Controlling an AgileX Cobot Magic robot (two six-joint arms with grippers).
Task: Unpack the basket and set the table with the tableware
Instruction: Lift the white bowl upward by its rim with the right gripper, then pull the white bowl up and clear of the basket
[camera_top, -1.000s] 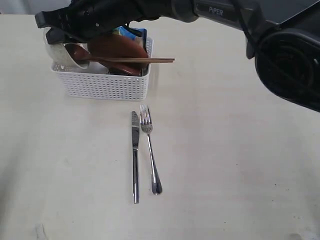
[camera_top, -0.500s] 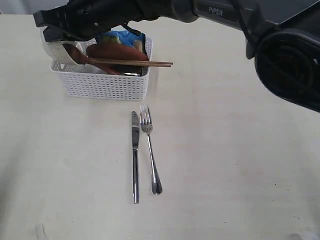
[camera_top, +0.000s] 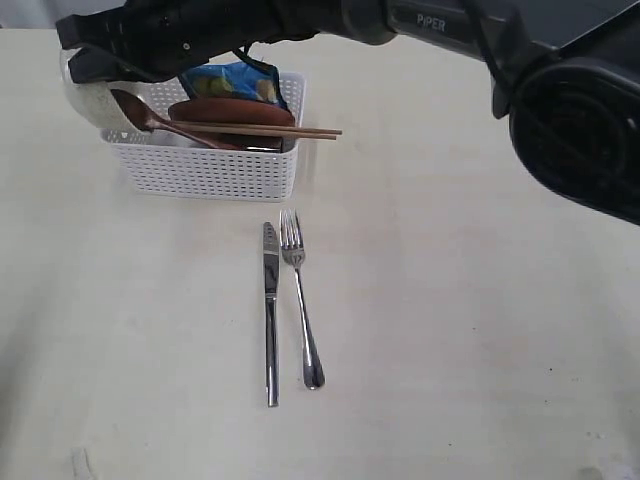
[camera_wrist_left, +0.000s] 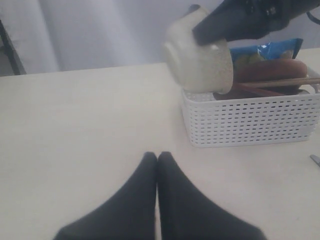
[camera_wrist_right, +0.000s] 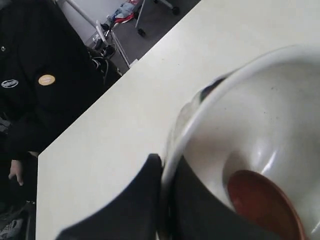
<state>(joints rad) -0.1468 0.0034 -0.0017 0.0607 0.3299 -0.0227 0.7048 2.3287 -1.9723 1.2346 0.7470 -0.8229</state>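
Because your right hand (camera_wrist_right: 165, 167) pinches the bowl (camera_wrist_left: 197, 55) by its rim, it hangs tilted above the basket (camera_top: 210, 170) near the tabletop's (camera_top: 450, 330) far edge, with the spoon (camera_top: 140, 110) reaching inside. Your left hand (camera_wrist_left: 157, 160) hovers closed and empty. The knife (camera_top: 270, 310) and fork (camera_top: 300, 300) lie paired on the basket's near-edge side.

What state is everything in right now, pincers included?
Right pincer, shut on the rim of the bowl.
Left pincer, shut, empty, above the table.
Bowl, raised at the end of the basket, tipped sideways.
Spoon, head in the bowl, handle towards the basket.
Basket, upright, partly unpacked.
Plate, in the basket.
Chopsticks, across the plate, tips past the rim.
Snack packet, in the basket.
Knife and fork, side by side on the table.
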